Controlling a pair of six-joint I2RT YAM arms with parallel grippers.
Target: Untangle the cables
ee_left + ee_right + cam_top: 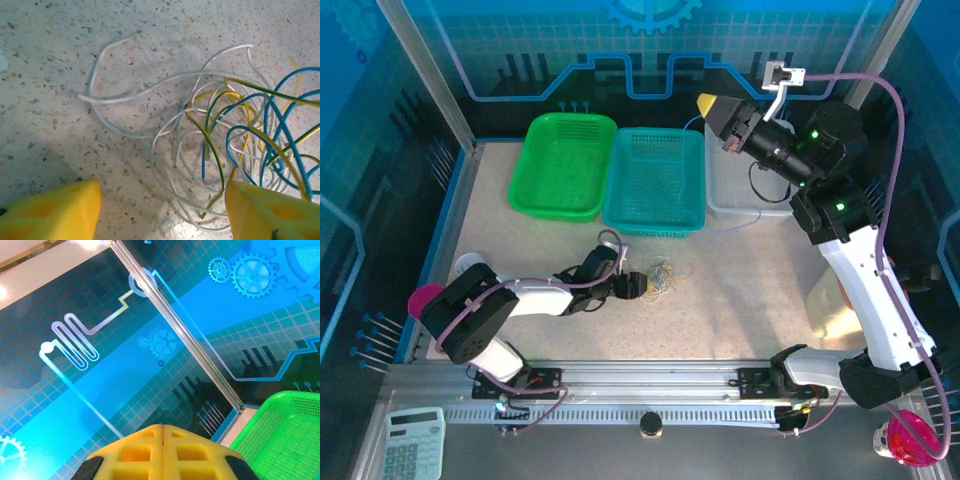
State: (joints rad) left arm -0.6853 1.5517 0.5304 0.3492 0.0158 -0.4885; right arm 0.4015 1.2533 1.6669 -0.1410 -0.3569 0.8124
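A small tangle of thin cables (663, 279) lies on the speckled table. In the left wrist view the cables (220, 135) are whitish, blue and yellow-green loops crossing each other. My left gripper (632, 286) lies low on the table just left of the tangle. It is open, its yellow fingers (55, 210) set wide apart, and a few white strands run between them. My right gripper (710, 104) is raised high at the back right, above the clear bin. Its yellow fingers (162, 452) are pressed together with most likely a thin blue wire between them.
A green basket (565, 163) and a teal basket (655, 180) stand side by side at the back. A clear bin (745, 190) sits to their right. A calculator (412, 445) lies off the table's near left corner.
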